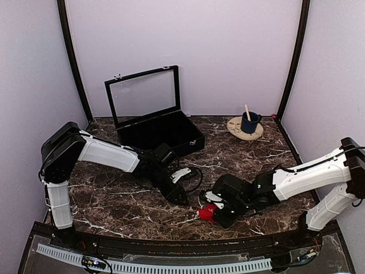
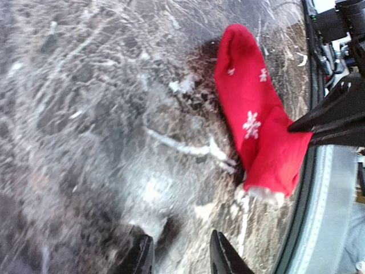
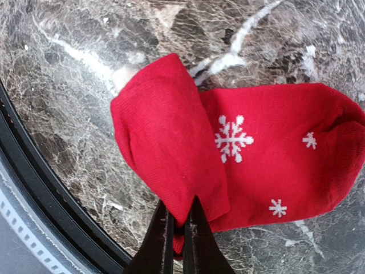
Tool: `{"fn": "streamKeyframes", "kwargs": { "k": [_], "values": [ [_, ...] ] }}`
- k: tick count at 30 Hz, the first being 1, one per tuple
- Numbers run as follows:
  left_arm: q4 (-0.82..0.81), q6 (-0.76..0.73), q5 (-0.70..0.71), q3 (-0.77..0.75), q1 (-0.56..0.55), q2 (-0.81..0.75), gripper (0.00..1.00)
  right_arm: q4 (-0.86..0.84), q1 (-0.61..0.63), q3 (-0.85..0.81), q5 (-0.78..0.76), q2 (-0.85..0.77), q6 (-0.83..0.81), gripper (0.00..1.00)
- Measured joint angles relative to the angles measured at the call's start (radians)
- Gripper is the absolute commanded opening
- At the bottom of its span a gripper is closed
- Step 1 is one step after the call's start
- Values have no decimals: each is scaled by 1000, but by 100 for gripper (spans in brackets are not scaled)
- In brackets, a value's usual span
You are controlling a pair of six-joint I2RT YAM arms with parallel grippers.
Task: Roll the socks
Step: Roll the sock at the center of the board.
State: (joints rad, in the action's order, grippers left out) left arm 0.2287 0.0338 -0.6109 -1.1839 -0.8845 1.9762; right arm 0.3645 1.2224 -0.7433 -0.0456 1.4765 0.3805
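Observation:
The red socks (image 3: 268, 142) with white snowflakes lie on the marble table near its front edge, one end folded over. My right gripper (image 3: 179, 210) is shut on that folded end (image 3: 165, 142). From above, the socks (image 1: 206, 213) show as a small red lump under the right gripper (image 1: 215, 209). My left gripper (image 1: 180, 197) stands just to their left, open with only bare marble between its fingers. In the left wrist view the socks (image 2: 251, 114) lie beyond and right of the left gripper (image 2: 181, 246), a white cuff edge (image 2: 263, 195) showing.
A black case (image 1: 162, 136) with its glass lid (image 1: 142, 96) raised stands at the back left. A blue mug (image 1: 249, 121) holding a wooden stick sits on a round wooden plate (image 1: 244, 132) at the back right. The table's black front rim (image 3: 51, 200) runs close to the socks.

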Motion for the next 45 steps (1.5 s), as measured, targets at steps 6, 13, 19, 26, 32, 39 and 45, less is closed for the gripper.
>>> {"fn": "streamKeyframes", "kwargs": {
  "k": [6,13,19,26,32,39,45],
  "values": [
    [-65,-22,156,66,-63,-80,36,-34,-79,41,133,-35,42,0],
    [-108,-114,343,72,-211,-121,37,-76,-163,82,288,-48,89,0],
    [-135,-188,441,72,-269,-127,37,-96,-217,108,388,-53,128,0],
    [-169,-304,541,74,-336,-127,38,-113,-266,134,472,-55,163,0],
    [-218,-392,579,92,-385,-127,39,-127,-284,148,522,-55,182,0],
    [-283,-477,608,95,-399,-118,39,-130,-288,150,552,-55,187,0],
    [-309,-525,603,78,-400,-70,39,-129,-288,152,567,-55,190,0]
  ]
}}
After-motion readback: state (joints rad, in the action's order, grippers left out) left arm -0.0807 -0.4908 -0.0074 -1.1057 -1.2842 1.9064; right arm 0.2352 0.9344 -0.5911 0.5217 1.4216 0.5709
